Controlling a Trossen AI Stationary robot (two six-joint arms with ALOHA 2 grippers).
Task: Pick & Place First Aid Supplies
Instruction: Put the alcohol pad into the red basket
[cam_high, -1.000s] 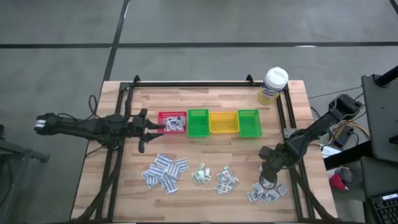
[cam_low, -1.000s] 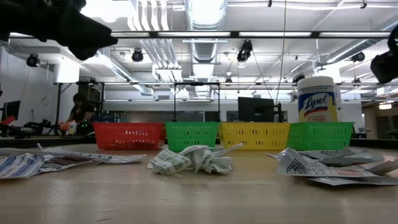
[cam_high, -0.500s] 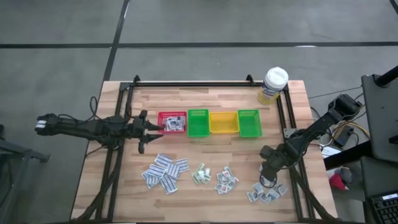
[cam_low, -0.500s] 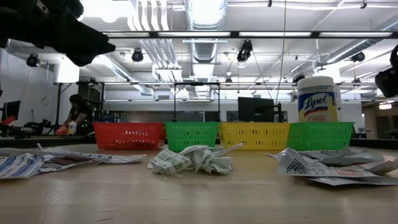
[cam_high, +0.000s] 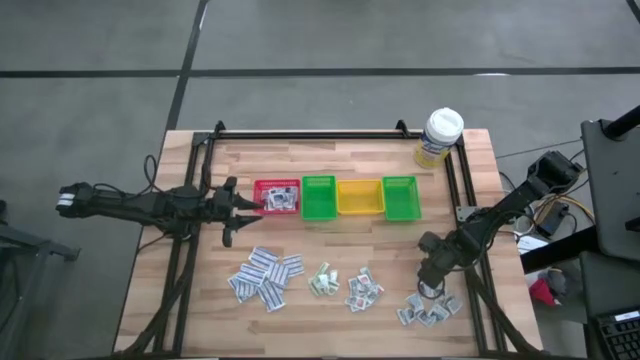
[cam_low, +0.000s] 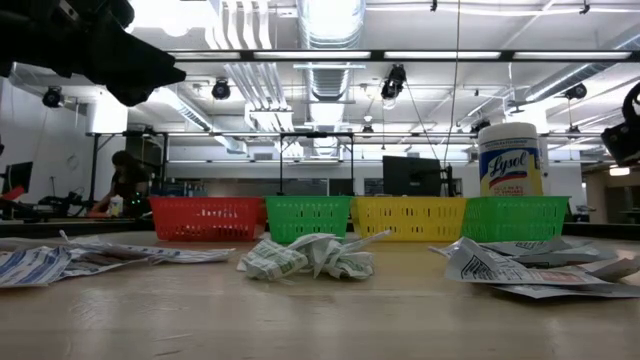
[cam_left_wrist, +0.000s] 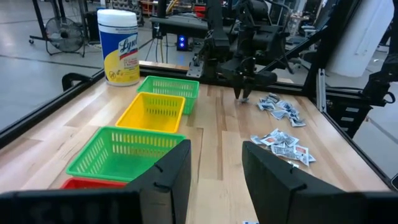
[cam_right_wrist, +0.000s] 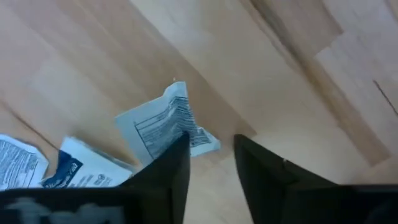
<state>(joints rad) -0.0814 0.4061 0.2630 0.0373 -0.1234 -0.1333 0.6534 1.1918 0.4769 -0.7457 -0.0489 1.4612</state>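
Packets (cam_high: 265, 277) of first aid supplies lie in four loose heaps along the near half of the wooden table (cam_high: 330, 240). They are small, flat and white, with grey, blue or green print. The heap on the left holds strip-shaped ones lying at mixed angles, most with their long side running diagonally. Next come a small greenish crumpled heap (cam_high: 322, 281), a squarish heap (cam_high: 364, 288) and a last heap (cam_high: 430, 310) near the right edge.

The right gripper (cam_high: 430, 291) points down over that last heap. In its wrist view one packet (cam_right_wrist: 163, 126) stands tilted on edge against one finger (cam_right_wrist: 166, 169), its printed face showing, its long side slanting across the wood. The fingers stand a narrow way apart, and I cannot tell whether they pinch the packet or only touch it.

The left gripper (cam_high: 258, 203) hangs level beside the red bin (cam_high: 277, 197), fingers parted and holding nothing. The red bin already has packets inside. A green bin (cam_high: 319, 197), a yellow bin (cam_high: 359, 196) and another green bin (cam_high: 400, 197) stand in a row to its right. A bottle (cam_high: 438, 137) with a yellow label stands at the far right corner.
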